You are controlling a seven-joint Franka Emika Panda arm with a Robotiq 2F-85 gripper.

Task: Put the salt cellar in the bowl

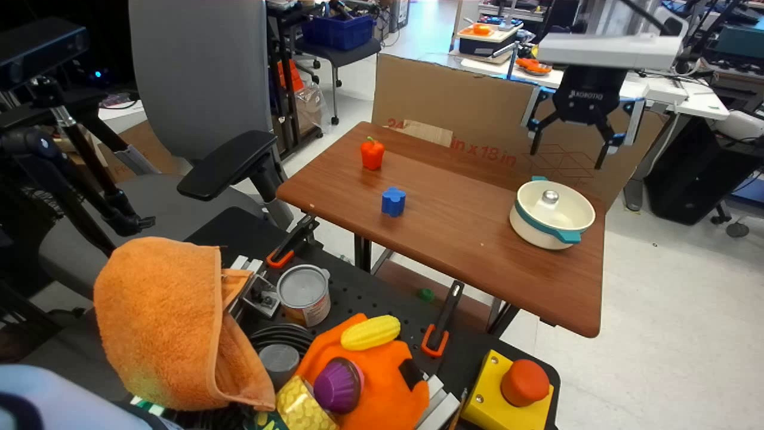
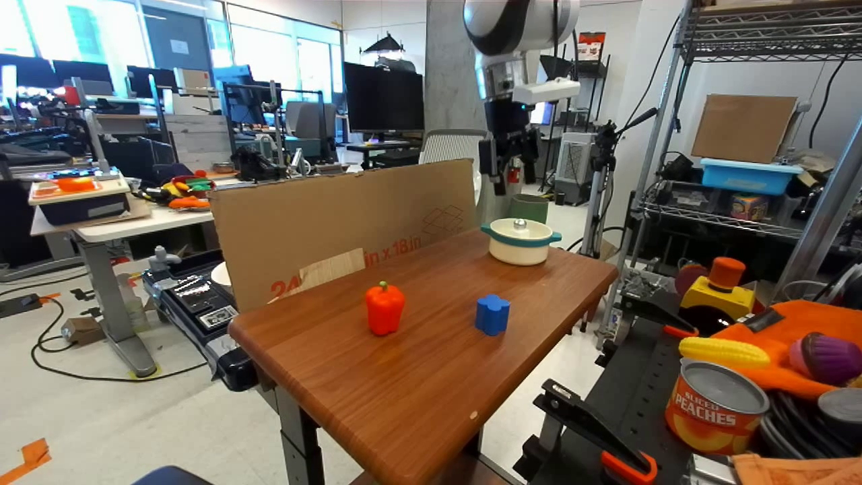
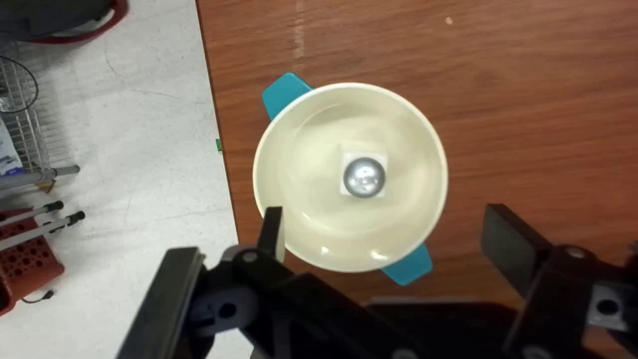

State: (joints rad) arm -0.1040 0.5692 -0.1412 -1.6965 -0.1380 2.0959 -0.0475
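Note:
The salt cellar [image 3: 365, 177] stands upright inside the bowl [image 3: 319, 214], near its middle. Its white body and round silver top show in the wrist view. In both exterior views its silver top [image 1: 550, 196] [image 2: 519, 223] shows inside the bowl. The bowl [image 1: 531, 232] [image 2: 517, 254] is cream-white with a teal band and two teal handles, and sits at one end of the wooden table. My gripper [image 1: 568, 150] is open and empty, well above the bowl. It also shows above the bowl in an exterior view [image 2: 515, 180]. In the wrist view its fingers [image 3: 384, 214] are spread wide.
An orange pepper [image 1: 372, 154] [image 2: 384, 309] and a blue flower-shaped block [image 1: 393, 202] [image 2: 492, 315] stand on the wooden table [image 1: 453, 221]. A cardboard sheet [image 1: 465, 107] rises along one long edge. A black cart [image 1: 358, 286] with cans, toy food and clamps stands along the opposite side.

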